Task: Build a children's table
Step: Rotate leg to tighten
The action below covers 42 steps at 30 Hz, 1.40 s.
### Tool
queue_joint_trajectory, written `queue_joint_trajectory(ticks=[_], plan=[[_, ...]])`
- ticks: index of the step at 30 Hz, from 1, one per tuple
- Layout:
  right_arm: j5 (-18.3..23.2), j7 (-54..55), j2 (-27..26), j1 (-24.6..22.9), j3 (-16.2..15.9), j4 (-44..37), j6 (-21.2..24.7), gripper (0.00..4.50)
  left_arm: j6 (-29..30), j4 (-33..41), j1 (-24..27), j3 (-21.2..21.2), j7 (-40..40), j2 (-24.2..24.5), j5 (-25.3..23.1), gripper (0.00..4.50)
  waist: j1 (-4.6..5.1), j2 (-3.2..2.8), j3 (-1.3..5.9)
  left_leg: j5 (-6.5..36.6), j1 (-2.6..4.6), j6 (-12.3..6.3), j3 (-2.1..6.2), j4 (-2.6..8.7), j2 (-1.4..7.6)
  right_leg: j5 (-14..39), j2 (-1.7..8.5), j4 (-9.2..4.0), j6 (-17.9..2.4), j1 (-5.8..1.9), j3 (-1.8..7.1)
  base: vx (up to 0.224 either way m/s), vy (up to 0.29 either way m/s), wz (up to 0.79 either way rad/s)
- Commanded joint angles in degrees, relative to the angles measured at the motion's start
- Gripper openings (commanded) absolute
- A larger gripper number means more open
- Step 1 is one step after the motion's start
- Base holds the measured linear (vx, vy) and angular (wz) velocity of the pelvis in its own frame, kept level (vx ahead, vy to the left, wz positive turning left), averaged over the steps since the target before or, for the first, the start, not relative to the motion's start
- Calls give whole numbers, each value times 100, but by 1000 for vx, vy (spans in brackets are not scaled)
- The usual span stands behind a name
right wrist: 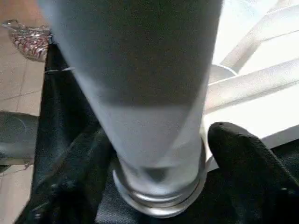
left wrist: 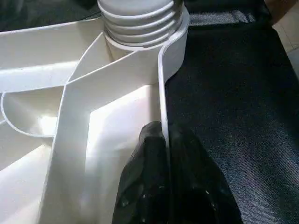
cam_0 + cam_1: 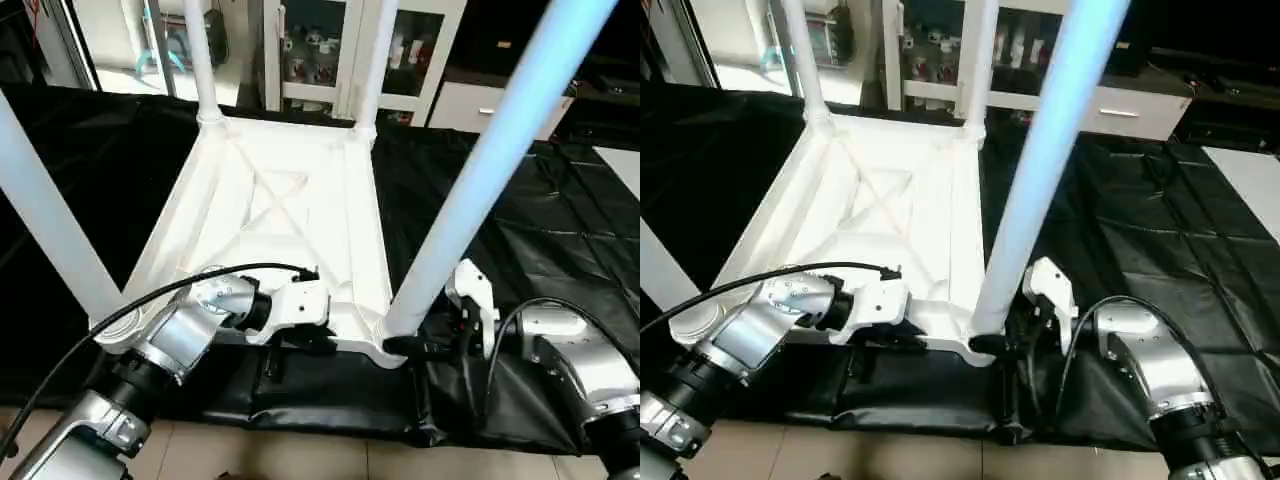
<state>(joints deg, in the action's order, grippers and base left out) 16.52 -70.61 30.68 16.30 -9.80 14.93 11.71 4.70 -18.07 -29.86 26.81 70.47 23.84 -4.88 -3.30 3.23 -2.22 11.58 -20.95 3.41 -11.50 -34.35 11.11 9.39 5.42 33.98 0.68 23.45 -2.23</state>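
Note:
The children's table top [image 3: 270,200] lies upside down on a black sheet, its X-ribbed underside facing up. Four white legs stand in its corner sockets: far left [image 3: 200,60], far right [image 3: 375,60], near left [image 3: 45,210] and near right [image 3: 490,150]. My left gripper [image 2: 164,135] is shut on the thin near rim of the top, close to the threaded near right socket [image 2: 140,23]. My right gripper [image 3: 415,347] sits at the base of the near right leg [image 1: 149,70], a black finger [image 1: 243,158] lying against each side.
The black sheet [image 3: 520,220] covers the work surface and hangs over its near edge above a tiled floor [image 3: 300,450]. A glass-door cabinet [image 3: 320,50] stands behind. A black cable [image 3: 150,295] arcs over my left forearm.

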Motion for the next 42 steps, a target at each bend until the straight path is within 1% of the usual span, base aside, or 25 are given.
queue_joint_trajectory(ticks=[1, 5, 13, 15, 16, 18, 20, 21, 22, 23, 24, 25, 26, 27, 28, 29, 30, 31, 32, 33, 34, 38, 40, 41, 42], plan=[[86, -145, 126, 21, -26, 43, 14, 300, -22, 76, 98, 45, 28, -84, 91, 0, 7, 50, 305, 1054, 76, -340, 77, 431, 238, 1218, 258, -315, -1311, -215, 172, 0, 0, 0], [81, -248, 118, -9, -26, 54, 28, 257, -23, 66, 88, 59, 20, -86, 79, 0, 5, 55, 317, 964, 74, -358, 76, 423, 237, 1068, 252, -293, -1364, -224, 168, 0, 0, 0], [96, -277, 54, -57, -26, 68, 39, 238, -24, 41, 84, 77, 37, -81, 61, 0, -2, 48, 317, 1004, 77, -346, 78, 420, 237, 1082, 254, -295, -1386, -225, 168, 0, 0, 0], [104, -75, -37, -53, 48, 157, 79, 238, -25, 12, 77, 62, -38, -106, 33, 0, -1, 50, 321, 995, 79, -356, 75, 415, 234, 1052, 254, -292, -1405, -222, 167, 0, 0, 0], [45, 527, -256, 7, 223, 382, 234, 238, 117, -119, 8, -14, -325, -225, -41, 0, 1, 48, 315, 1023, 75, -338, 77, 421, 232, 1104, 254, -299, -1396, -220, 167, 0, 0, 0], [22, 733, -331, 29, 278, 453, 305, 238, 179, -181, -27, -46, -439, -272, -70, 0, 23, 49, 295, 1129, 67, -285, 76, 437, 228, 1258, 247, -323, -1364, -206, 167, 0, 0, 0], [-93, 1164, -457, 72, 350, 603, 366, 237, 401, -294, -100, -129, -690, -393, -106, 0, 50, 57, 283, 1399, 76, -115, 97, 464, 223, 1739, 258, -371, -1220, -202, 161, 0, 0, 0], [-162, 1538, -586, 112, 419, 732, 460, 237, 545, -415, -183, -219, -924, -534, -107, 0, 83, 64, 280, 1559, 60, -3, 119, 481, 215, 2034, 259, -389, -1097, -211, 154, 0, 0, 0], [-196, 1823, -698, 131, 479, 785, 517, 236, 658, -496, -245, -276, -1094, -643, -109, 0, 127, 56, 265, 1769, 79, 64, 130, 487, 206, 2313, 254, -432, -1008, -177, 150, 0, 0, 0], [-203, 2085, -814, 144, 544, 805, 589, 236, 745, -574, -303, -325, -1279, -750, -127, 0, 166, 72, 263, 1920, 72, 105, 150, 485, 191, 2609, 262, -464, -900, -180, 137, 0, 0, 0], [-281, 2735, -1104, 193, 661, 854, 668, 236, 996, -811, -473, -456, -1794, -1030, -181, 0, 184, 36, 260, 1958, 69, 146, 158, 486, 181, 2799, 267, -485, -796, -164, 146, 0, 0, 0], [-313, 2894, -1176, 209, 680, 867, 668, 236, 1062, -881, -521, -492, -1933, -1102, -195, 0, 199, 50, 258, 1999, 75, 167, 159, 480, 168, 2930, 263, -517, -737, -141, 138, 0, 0, 0], [-441, 3323, -1333, 255, 710, 932, 676, 236, 1164, -1048, -628, -569, -2268, -1258, -236, 0, 206, 62, 265, 2017, 75, 183, 176, 478, 160, 3043, 271, -528, -677, -154, 122, 0, 0, 0], [-613, 3889, -1536, 330, 749, 1048, 670, 236, 1351, -1279, -775, -685, -2711, -1459, -272, 0, 242, 71, 276, 1925, 36, 188, 194, 481, 148, 3111, 269, -533, -587, -174, 110, 0, 0, 0], [-687, 4144, -1633, 364, 767, 1103, 669, 236, 1431, -1385, -842, -727, -2884, -1542, -286, 0, 251, 52, 272, 1951, 68, 168, 186, 470, 134, 3187, 258, -569, -560, -133, 106, 0, 0, 0], [-807, 4549, -1814, 421, 793, 1190, 636, 236, 1477, -1559, -941, -754, -3131, -1658, -358, 0, 250, 56, 283, 1957, 85, 140, 188, 460, 136, 3160, 264, -575, -569, -132, 107, 0, 0, 0], [-807, 4549, -1814, 421, 793, 1190, 636, 236, 1477, -1559, -941, -754, -3131, -1658, -358, 0, 263, 51, 289, 1917, 68, 117, 183, 459, 133, 3066, 252, -565, -586, -136, 114, 0, 0, 0], [-885, 5004, -2074, 502, 812, 1314, 572, 231, 1449, -1816, -1073, -767, -3462, -1794, -455, 0, 291, 9, 282, 1910, 55, 121, 180, 475, 133, 2905, 240, -570, -633, -120, 121, 0, 0, 0], [-974, 5288, -2277, 567, 760, 1399, 495, 231, 1380, -2043, -1186, -762, -3751, -1902, -548, 0, 303, 22, 298, 1899, 45, 113, 187, 478, 129, 2765, 227, -545, -664, -145, 111, 0, 0, 0], [-1122, 5537, -2506, 628, 630, 1420, 381, 225, 1231, -2330, -1344, -765, -4085, -2025, -659, 0, 304, 12, 303, 1894, 61, 106, 174, 473, 124, 2633, 217, -548, -696, -119, 116, 0, 0, 0], [-1158, 5559, -2537, 634, 596, 1407, 361, 219, 1201, -2377, -1372, -767, -4132, -2044, -676, 0, 298, 12, 304, 1899, 66, 99, 176, 481, 125, 2512, 212, -535, -734, -137, 116, 0, 0, 0], [-1045, 5386, -2586, 656, 644, 1344, 219, 210, 1133, -2414, -1418, -764, -4095, -2037, -667, 0, 269, -8, 311, 1812, 49, -57, 155, 488, 144, 2038, 216, -496, -893, -175, 134, 0, 0, 0], [-937, 5239, -2582, 633, 682, 1277, 177, 209, 1078, -2394, -1405, -727, -4023, -2000, -673, 0, 260, -9, 313, 1762, 46, -103, 143, 481, 142, 1936, 224, -489, -948, -184, 139, 0, 0, 0], [-866, 5100, -2527, 587, 700, 1166, 173, 209, 1059, -2346, -1367, -690, -3960, -1947, -689, 0, 256, -11, 312, 1750, 45, -121, 143, 485, 143, 1943, 223, -490, -957, -192, 135, 0, 0, 0], [-632, 4765, -2482, 516, 758, 994, 257, 209, 1045, -2294, -1318, -652, -3891, -1885, -707, 0, 258, -6, 313, 1743, 43, -128, 141, 485, 144, 1944, 221, -487, -958, -194, 136, 0, 0, 0]])
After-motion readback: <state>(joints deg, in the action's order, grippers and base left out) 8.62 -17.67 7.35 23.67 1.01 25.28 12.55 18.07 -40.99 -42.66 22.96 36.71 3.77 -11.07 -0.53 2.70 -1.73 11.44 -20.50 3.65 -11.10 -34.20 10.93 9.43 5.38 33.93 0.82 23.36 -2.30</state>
